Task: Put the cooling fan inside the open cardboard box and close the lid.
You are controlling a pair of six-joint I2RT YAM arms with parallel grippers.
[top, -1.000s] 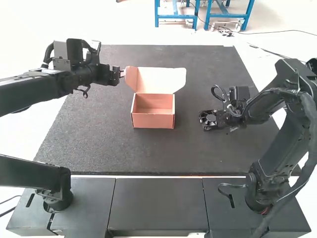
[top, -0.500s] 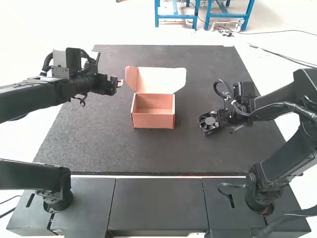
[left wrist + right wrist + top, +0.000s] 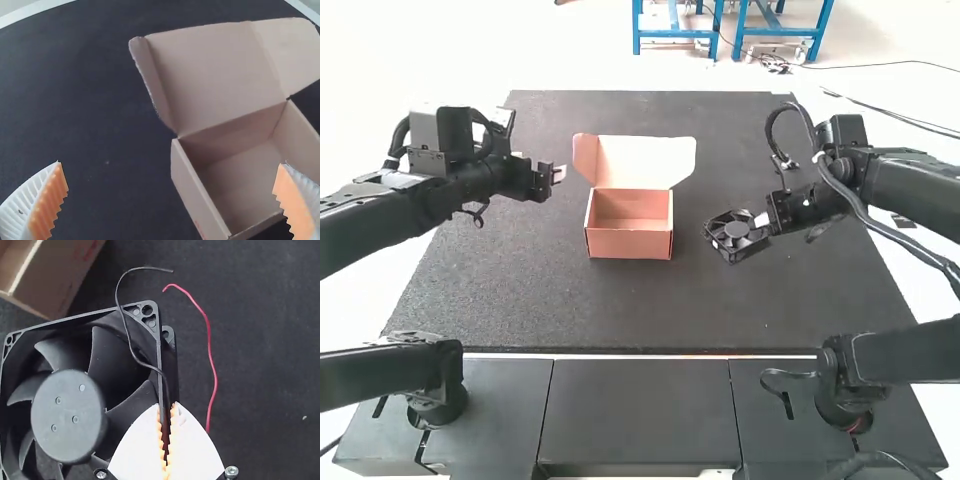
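two things: right jaws are pinching the cooling fan (image 3: 735,236) near the cardboard box (image 3: 628,243), left jaws are gaping wide.

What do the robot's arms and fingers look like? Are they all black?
Mostly! The left arm and right arm are chunky black tubes with joints. A black cable loops by the right wrist, and a pale grey block sits on the left. The left gripper and right gripper have white ribbed fingers with zigzag orange pads.

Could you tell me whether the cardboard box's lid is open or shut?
Open. The lid stands up behind the cardboard box, whose bare inside shows.
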